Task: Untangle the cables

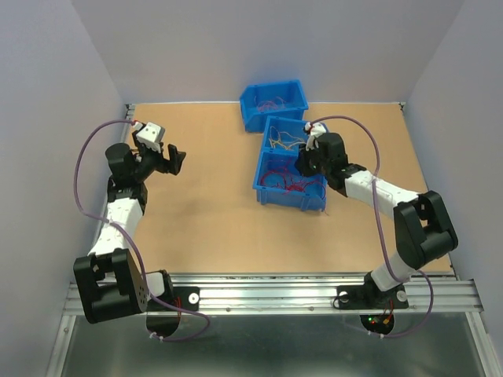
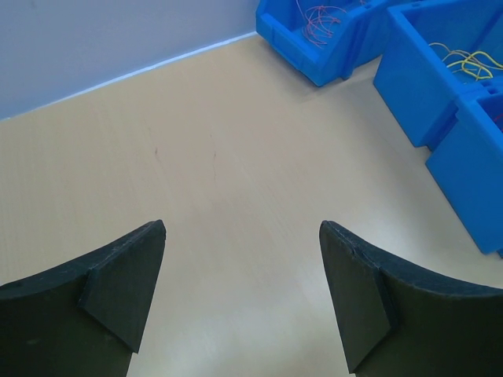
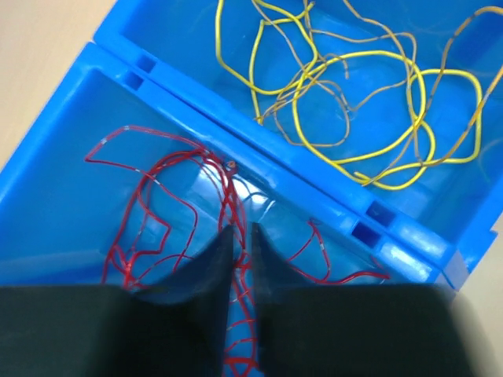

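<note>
- Right fingers [image 3: 208, 271]: pressed together on strands of the red cables [image 3: 141, 188], inside the near blue bin [image 3: 47, 228].
- Yellow cables [image 3: 354, 102]: loose tangle in the middle bin [image 3: 196, 47], just beyond.
- Left fingers [image 2: 126, 275]: spread wide, gripping nothing, over bare bench [image 2: 236, 157], left side.

A robotics lab cell, folks: plain pale walls [image 1: 47, 78] box in a wooden tabletop [image 1: 204, 212], arms [image 1: 122, 212] bolted to an aluminium rail [image 1: 275, 292], blue parts bins [image 1: 289, 199] under and beyond the right pincer [image 3: 240, 236].
</note>
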